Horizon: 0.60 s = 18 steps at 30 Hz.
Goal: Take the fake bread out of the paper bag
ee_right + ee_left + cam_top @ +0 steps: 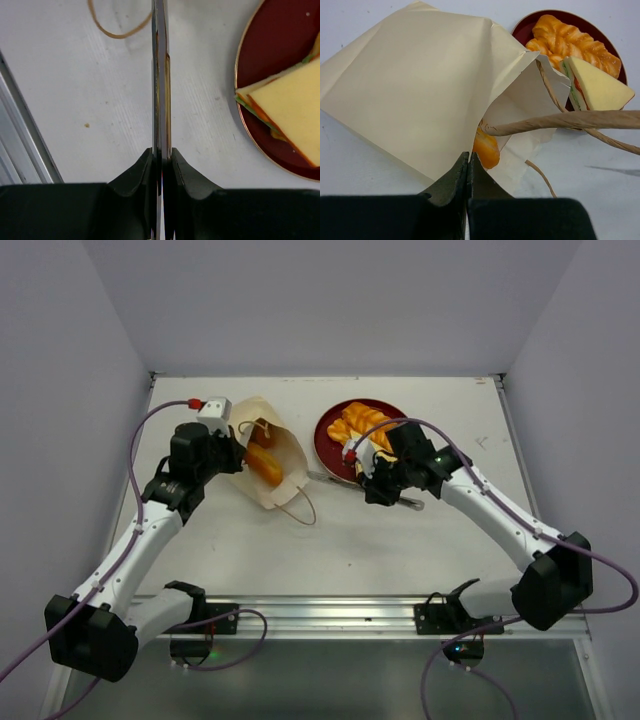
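The cream paper bag (285, 455) (420, 85) lies on its side, mouth toward the red plate (325, 440) (522, 30). A long orange roll (263, 462) (486, 147) lies inside the mouth. My left gripper (232, 452) (468, 157) is shut on the bag's paper edge. On the plate rest a ridged orange bread (355, 425) (570, 40) and a pale triangular sandwich slice (597, 90) (295, 100). My right gripper (378, 488) (161, 152), just in front of the plate, is shut on thin metal tongs (325, 477) (160, 75) squeezed flat, pointing toward the bag.
One of the bag's brown cord handles (300, 508) (570, 120) (120, 30) loops over its mouth; the other lies on the white table at the bag's front right. A metal rail (330, 612) runs along the near edge. Grey walls stand on the left, back and right.
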### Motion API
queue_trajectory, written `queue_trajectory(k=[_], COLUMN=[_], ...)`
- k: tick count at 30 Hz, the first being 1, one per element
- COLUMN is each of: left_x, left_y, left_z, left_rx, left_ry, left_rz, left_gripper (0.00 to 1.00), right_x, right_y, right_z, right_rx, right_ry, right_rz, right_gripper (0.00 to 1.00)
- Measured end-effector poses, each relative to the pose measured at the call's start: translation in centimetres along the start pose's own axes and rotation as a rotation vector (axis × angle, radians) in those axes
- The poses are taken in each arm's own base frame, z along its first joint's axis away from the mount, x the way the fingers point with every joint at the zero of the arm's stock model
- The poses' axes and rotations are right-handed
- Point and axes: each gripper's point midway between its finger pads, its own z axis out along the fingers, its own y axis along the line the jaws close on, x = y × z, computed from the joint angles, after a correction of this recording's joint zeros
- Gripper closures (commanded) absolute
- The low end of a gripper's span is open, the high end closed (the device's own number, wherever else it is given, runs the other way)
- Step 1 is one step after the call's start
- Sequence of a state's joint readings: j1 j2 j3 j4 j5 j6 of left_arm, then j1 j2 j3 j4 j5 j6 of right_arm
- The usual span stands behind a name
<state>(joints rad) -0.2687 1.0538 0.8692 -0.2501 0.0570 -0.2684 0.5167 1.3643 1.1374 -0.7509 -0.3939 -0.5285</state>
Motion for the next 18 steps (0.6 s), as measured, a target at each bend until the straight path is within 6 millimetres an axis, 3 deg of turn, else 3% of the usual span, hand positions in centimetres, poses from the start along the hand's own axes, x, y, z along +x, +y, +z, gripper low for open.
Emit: queue_trajectory(k=[6, 9, 13, 18], left_x=[0.1, 0.1, 0.3, 0.3], left_y=[-0.3, -0.5, -0.9, -1.1], left_z=[0.0, 0.0, 0.0, 0.0], left_rx=[0.019, 0.031, 0.051, 0.061], left_ry=[0.004, 0.007, 0.014, 0.017], left_rz=[0.0, -0.001, -0.004, -0.009], left_gripper=[1.0, 1.0, 1.0, 1.0], right_x=[-2.7, -3.6, -4.4, -5.8], right_y=[4.6, 5.8, 5.5, 3.4], right_z=[-1.3, -1.1, 0.7, 3.8], right_rx=[-0.058, -0.065, -0.013, 0.076], right_ry=[-0.07, -0.065, -0.01, 0.065], right_rz=[-0.12, -0.139, -0.131, -0.106], right_gripper=[0.72, 0.68, 0.6, 0.53])
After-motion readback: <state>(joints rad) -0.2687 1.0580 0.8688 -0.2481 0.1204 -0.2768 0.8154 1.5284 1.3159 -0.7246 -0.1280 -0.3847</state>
